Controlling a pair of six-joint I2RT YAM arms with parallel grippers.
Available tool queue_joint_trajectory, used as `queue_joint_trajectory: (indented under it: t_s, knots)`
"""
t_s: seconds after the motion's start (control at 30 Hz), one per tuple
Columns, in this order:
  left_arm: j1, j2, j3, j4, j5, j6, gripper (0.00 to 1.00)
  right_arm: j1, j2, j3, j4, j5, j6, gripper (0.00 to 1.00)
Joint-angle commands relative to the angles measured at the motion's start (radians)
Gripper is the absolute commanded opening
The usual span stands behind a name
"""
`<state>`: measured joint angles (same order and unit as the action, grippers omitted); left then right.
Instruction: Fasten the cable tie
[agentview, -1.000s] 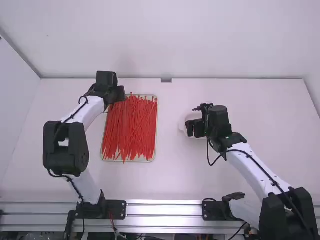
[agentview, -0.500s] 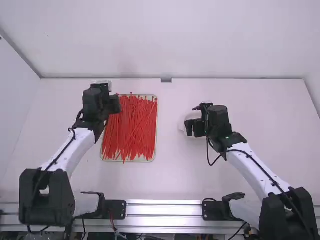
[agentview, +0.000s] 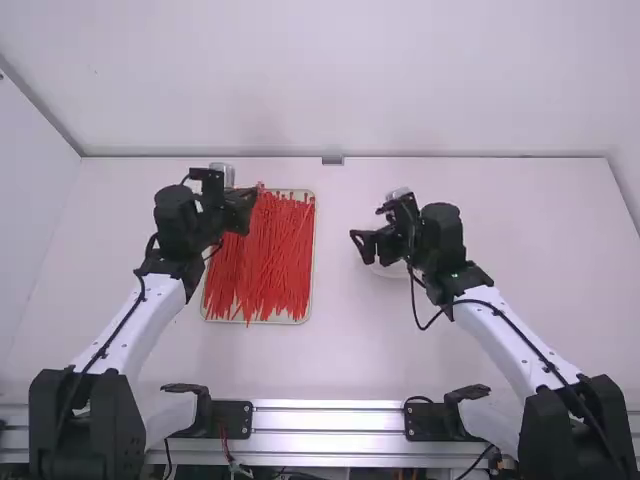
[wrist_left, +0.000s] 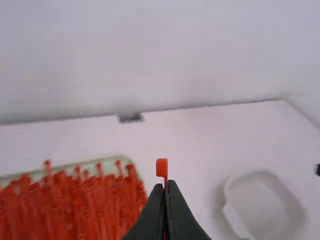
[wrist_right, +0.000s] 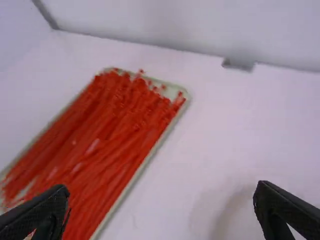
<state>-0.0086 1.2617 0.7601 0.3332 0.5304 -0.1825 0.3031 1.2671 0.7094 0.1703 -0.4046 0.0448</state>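
Left wrist view shows the left tool (wrist_left: 165, 186) pinched tight on one red cable tie (wrist_left: 161, 168), low in the middle of the frame. The right tool (wrist_right: 160, 190) is wide open, holding nothing.

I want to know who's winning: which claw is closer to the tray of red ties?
Left. The left gripper is over the tray's far corner; the right gripper is off to its side, apart from it.
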Motion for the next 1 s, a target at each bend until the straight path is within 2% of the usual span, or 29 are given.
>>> queue_joint_trajectory:
  t_s: [0.0, 0.27, 0.43, 0.7, 0.97]
  knots:
    - [0.003, -0.018, 0.029, 0.044, 0.176, 0.010, 0.02, 0.005, 0.003, 0.030, 0.034, -0.111, -0.008, 0.99]
    - [0.001, -0.018, 0.032, 0.285, 0.383, -0.130, 0.02, 0.008, 0.003, 0.030, 0.194, -0.283, -0.007, 0.99]
    - [-0.004, -0.018, 0.032, 0.458, 0.486, -0.253, 0.02, 0.039, 0.003, 0.030, 0.307, -0.349, -0.028, 0.99]
    - [-0.110, -0.018, 0.032, 0.566, 0.446, -0.254, 0.02, 0.117, 0.003, 0.030, 0.428, -0.351, -0.027, 0.99]
    - [-0.187, -0.001, 0.057, 0.645, 0.444, -0.255, 0.02, 0.140, 0.003, 0.030, 0.430, -0.359, -0.027, 0.99]
